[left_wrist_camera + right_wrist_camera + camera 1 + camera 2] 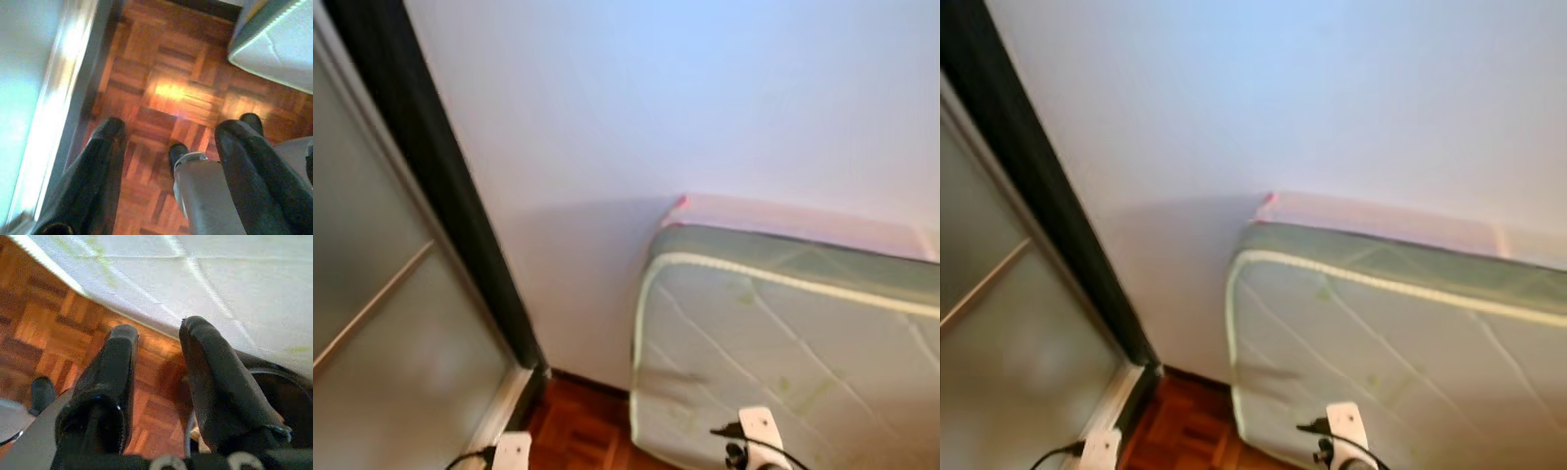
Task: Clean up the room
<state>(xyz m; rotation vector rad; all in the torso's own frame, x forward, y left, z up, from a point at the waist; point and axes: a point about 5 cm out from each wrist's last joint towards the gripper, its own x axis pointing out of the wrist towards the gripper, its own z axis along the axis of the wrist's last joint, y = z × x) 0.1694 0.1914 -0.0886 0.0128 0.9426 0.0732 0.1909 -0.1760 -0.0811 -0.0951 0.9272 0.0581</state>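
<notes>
Left wrist view, left hand [168, 129] open and empty, right hand [157, 333] likewise, above parquet [171, 93].

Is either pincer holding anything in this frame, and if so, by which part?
Nothing is held. The left pincer and right pincer both hang open over the parquet floor, near the mattress.

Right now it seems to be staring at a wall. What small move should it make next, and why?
Probably turn away from the wall. Ahead stand just a mattress leaning against it and a frosted sliding door, with bare parquet floor below. Both the left gripper and right gripper hang open, holding nothing.
</notes>
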